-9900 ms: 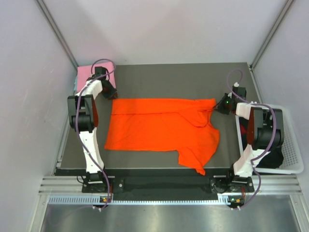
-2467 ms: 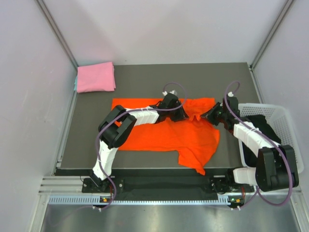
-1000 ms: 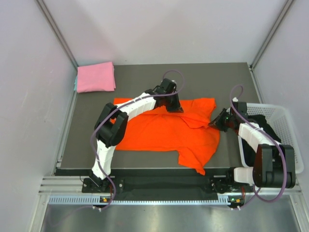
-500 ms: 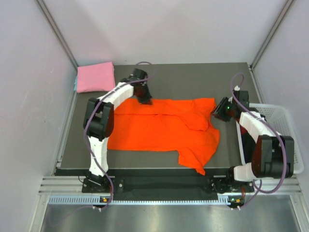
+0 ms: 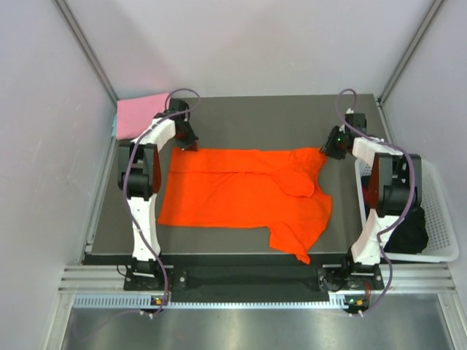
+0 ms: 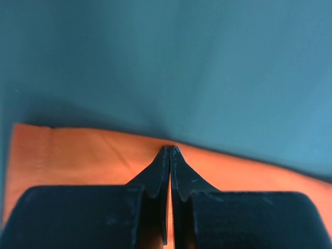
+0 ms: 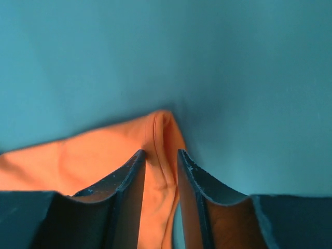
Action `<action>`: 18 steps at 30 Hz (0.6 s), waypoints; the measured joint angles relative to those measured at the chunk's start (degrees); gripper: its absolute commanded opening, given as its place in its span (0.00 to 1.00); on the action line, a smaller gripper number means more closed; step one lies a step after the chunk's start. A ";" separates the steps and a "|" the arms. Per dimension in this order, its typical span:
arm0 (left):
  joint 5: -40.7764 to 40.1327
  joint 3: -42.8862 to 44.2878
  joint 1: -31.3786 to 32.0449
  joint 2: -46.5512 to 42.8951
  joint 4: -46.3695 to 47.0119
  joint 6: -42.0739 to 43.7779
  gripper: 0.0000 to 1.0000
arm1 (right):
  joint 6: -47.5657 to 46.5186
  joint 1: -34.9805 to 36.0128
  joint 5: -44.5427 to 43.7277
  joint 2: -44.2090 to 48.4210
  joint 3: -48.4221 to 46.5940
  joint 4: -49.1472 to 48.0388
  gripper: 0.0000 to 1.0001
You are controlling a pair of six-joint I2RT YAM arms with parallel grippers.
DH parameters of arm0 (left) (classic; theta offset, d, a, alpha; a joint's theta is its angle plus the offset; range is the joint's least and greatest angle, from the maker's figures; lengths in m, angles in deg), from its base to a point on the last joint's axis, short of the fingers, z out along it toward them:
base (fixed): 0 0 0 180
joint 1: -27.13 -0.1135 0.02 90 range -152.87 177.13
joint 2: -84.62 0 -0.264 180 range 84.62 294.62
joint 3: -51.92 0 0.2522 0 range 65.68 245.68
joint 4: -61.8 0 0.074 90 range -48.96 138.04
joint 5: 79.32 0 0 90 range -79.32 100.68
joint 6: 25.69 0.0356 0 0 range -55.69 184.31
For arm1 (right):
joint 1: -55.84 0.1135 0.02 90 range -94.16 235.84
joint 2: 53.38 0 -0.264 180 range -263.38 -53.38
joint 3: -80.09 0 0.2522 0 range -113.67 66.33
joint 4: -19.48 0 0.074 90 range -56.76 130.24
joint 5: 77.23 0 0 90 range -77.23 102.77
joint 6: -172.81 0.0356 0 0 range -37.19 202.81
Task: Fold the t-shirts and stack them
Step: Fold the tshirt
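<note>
Presently left end effector pressed together, right end effector spread over orange-red t-shirt.

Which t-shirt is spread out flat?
The orange-red t-shirt, spread wide across the table; the pink t-shirt sits folded compact in the far left corner.

The orange-red t-shirt lies spread across the table, mostly flat. Its far edge is straight, the right end has some folds, and one part reaches toward the near edge. The pink t-shirt lies folded in the far left corner.
</note>
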 measured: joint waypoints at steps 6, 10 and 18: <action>-4.00 2.03 -0.13 1.22 -0.72 -0.17 0.02 | -0.87 -0.07 -2.67 -4.13 -2.54 0.20 0.00; -6.16 2.78 -0.07 1.70 -0.72 -1.18 0.02 | 0.66 -0.31 -5.01 -4.96 -3.63 -0.04 0.00; -10.86 9.57 -1.18 6.12 0.15 -1.57 0.02 | 1.68 -1.33 -6.69 -9.09 -8.96 -1.18 0.00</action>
